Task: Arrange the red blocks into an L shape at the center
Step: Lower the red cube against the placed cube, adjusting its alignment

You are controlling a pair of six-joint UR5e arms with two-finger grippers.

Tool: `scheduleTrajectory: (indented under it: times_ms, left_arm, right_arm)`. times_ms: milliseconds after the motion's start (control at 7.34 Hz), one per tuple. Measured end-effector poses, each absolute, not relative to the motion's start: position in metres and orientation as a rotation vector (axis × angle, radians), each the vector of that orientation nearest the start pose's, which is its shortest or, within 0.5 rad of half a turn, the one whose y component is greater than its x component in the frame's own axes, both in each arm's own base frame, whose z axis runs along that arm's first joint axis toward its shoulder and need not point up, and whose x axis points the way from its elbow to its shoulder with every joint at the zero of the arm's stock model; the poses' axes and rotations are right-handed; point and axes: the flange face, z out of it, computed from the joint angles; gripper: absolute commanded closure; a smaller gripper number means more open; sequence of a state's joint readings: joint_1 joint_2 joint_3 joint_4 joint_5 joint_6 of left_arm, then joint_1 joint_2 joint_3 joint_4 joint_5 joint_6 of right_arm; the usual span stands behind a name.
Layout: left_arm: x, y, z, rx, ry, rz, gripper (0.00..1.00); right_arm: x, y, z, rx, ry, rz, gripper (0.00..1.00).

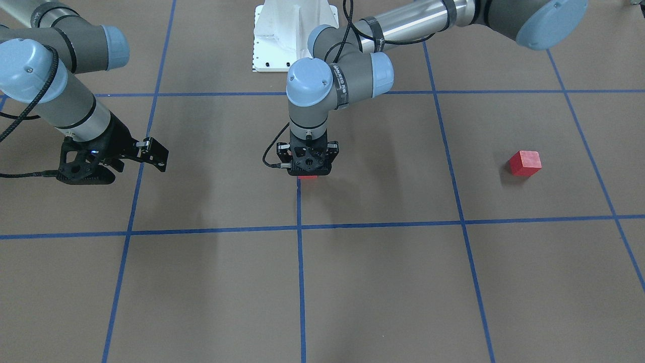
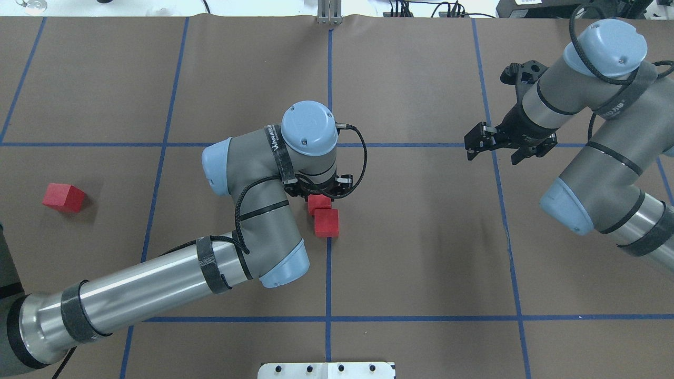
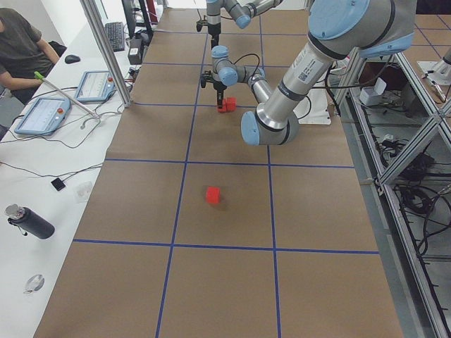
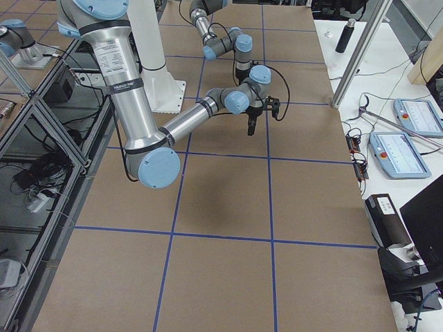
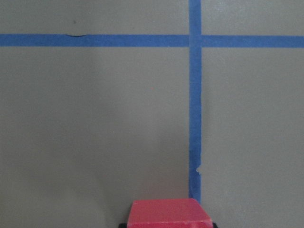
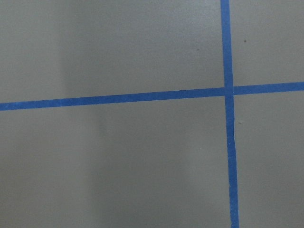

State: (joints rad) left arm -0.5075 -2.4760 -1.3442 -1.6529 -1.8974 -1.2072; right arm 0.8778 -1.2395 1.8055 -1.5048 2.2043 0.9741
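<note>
Two red blocks lie at the center (image 2: pixel 347 247), by the middle vertical tape line. The nearer block (image 2: pixel 326 222) lies free and touches the farther block (image 2: pixel 319 202). My left gripper (image 2: pixel 321 193) points straight down over the farther block and is shut on it. In the left wrist view that block (image 5: pixel 168 213) shows at the bottom edge with dark pads against its sides. A third red block (image 2: pixel 63 197) lies alone far to the left, also visible in the front view (image 1: pixel 525 163). My right gripper (image 2: pixel 492 150) hangs open and empty above the right tape line.
Blue tape lines (image 2: pixel 328 79) divide the brown floor into squares. The white robot base plate (image 2: pixel 326 370) sits at the near edge. My left arm's elbow (image 2: pixel 263 231) is raised over the floor, away from the center blocks. A person (image 3: pixel 21 49) sits at a side desk with tablets.
</note>
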Motion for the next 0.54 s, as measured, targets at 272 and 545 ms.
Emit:
scheduleTrajectory:
  times_ms: [272,545]
  left_arm:
    - [0.63,-0.4654,0.1766,0.036,0.815,-0.012,1.0]
    - [0.6301,-0.4654,0.1734,0.038,0.818,-0.012,1.0]
  right_arm:
    - [-0.3244,-0.5068,0.3598,-0.043,-0.862,0.063,0.0]
    - [-0.3243,-0.5066,0.3593,-0.042,-0.863,0.062,0.0]
